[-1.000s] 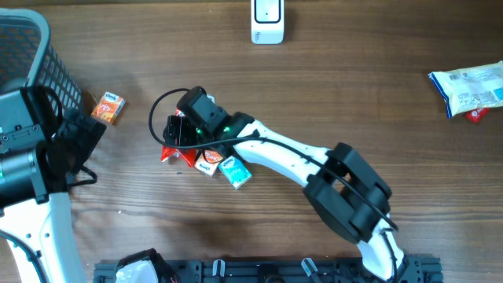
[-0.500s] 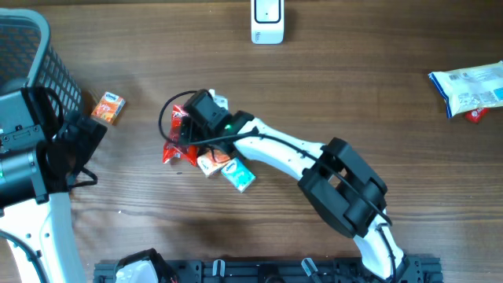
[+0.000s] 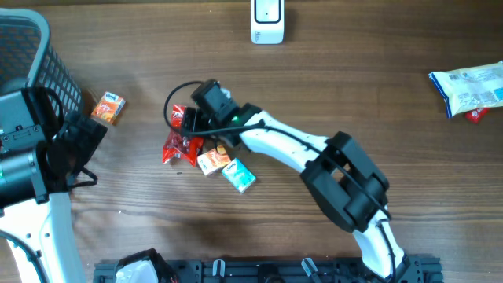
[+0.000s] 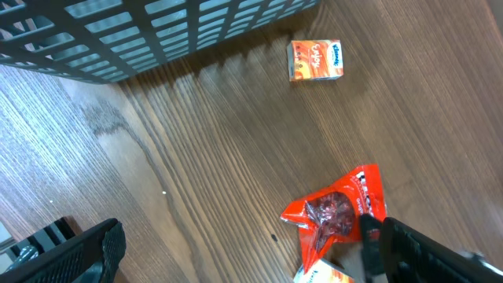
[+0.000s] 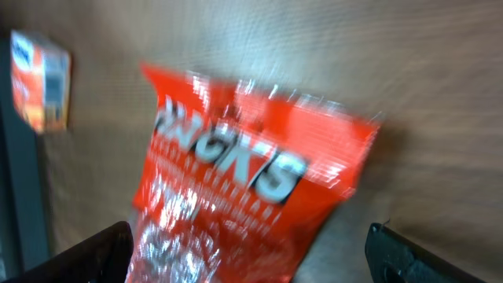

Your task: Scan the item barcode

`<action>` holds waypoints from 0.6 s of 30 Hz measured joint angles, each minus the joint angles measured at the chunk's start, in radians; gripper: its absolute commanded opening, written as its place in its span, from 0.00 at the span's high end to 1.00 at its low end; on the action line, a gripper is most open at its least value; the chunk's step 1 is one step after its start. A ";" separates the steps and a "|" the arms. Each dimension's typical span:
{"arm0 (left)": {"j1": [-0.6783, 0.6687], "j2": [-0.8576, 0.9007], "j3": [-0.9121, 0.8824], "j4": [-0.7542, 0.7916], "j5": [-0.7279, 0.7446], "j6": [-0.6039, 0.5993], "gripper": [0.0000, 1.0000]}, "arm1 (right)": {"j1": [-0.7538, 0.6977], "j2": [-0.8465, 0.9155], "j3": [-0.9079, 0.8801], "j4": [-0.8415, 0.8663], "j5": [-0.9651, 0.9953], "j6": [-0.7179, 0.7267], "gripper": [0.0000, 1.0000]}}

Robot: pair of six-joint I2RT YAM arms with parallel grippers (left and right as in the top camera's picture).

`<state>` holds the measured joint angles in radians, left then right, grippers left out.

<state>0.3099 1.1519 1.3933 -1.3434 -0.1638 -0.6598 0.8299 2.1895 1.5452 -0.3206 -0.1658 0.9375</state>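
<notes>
Overhead looks straight down; both close wrist views share the red packet (image 4: 338,208).

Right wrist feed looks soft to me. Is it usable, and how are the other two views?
Right wrist: slightly soft, large lettering on the red bag readable, no barcode readable. Left wrist: sharp, print on the orange box legible, wood grain crisp. Overhead: sharp and evenly lit, only soft shadows beside the right arm, no glare.
</notes>
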 measured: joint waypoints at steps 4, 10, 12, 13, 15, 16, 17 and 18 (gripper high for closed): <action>0.000 0.000 0.000 0.000 0.000 0.000 0.00 | 0.012 0.016 0.009 -0.011 -0.019 -0.019 0.00; 0.000 0.000 0.000 0.000 0.000 0.000 0.00 | -0.006 0.016 0.039 -0.103 -0.029 -0.082 0.00; 0.000 0.000 0.000 0.000 0.000 0.000 0.00 | -0.020 0.010 0.055 -0.191 -0.027 -0.105 0.00; 0.000 0.000 0.000 0.000 0.000 0.000 0.00 | -0.032 -0.001 0.056 -0.237 -0.024 -0.120 0.00; 0.000 0.000 0.000 0.000 0.000 0.000 0.00 | -0.059 -0.036 0.056 -0.309 -0.013 -0.157 0.00; 0.000 0.000 0.000 0.000 0.000 0.000 0.00 | -0.073 -0.060 0.056 -0.335 -0.011 -0.179 0.00; 0.000 0.000 0.000 0.000 0.000 0.000 0.00 | -0.089 -0.090 0.056 -0.362 -0.008 -0.203 0.00; 0.000 0.000 0.000 0.000 0.000 0.000 0.00 | -0.112 -0.140 0.056 -0.402 -0.007 -0.240 0.00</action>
<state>0.3099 1.1519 1.3933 -1.3437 -0.1638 -0.6598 0.7177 2.0499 1.6016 -0.7227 -0.1730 0.6975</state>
